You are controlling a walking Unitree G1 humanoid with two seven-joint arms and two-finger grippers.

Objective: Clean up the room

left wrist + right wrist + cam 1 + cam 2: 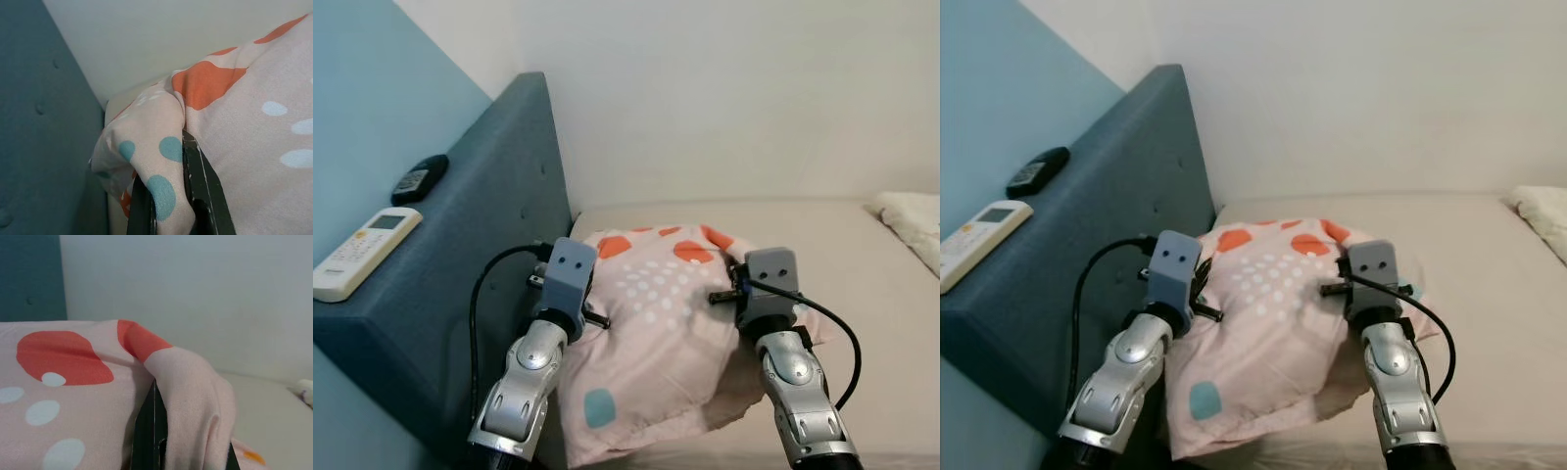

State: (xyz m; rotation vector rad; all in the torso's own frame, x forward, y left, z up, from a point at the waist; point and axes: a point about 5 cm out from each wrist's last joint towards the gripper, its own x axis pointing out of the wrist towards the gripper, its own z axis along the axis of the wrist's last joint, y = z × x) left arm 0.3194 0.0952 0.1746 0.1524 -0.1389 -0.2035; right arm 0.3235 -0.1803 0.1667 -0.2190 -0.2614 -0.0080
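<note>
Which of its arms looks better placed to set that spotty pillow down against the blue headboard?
Probably the left: both end effectors pinch the pillow, but the left end effector holds the edge beside the headboard, and the right end effector holds the far side.

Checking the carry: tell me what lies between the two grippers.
The pink spotted pillow spans the stretch between the left gripper and right gripper, each pinching a fold of it; head views show it.

Both head eyes look down over the arms at the bed [842, 245] and headboard [1126, 206], sharing the spotted pillow [656, 323]. Each wrist camera sits tight against that pillow, facing the wall [195, 293].
</note>
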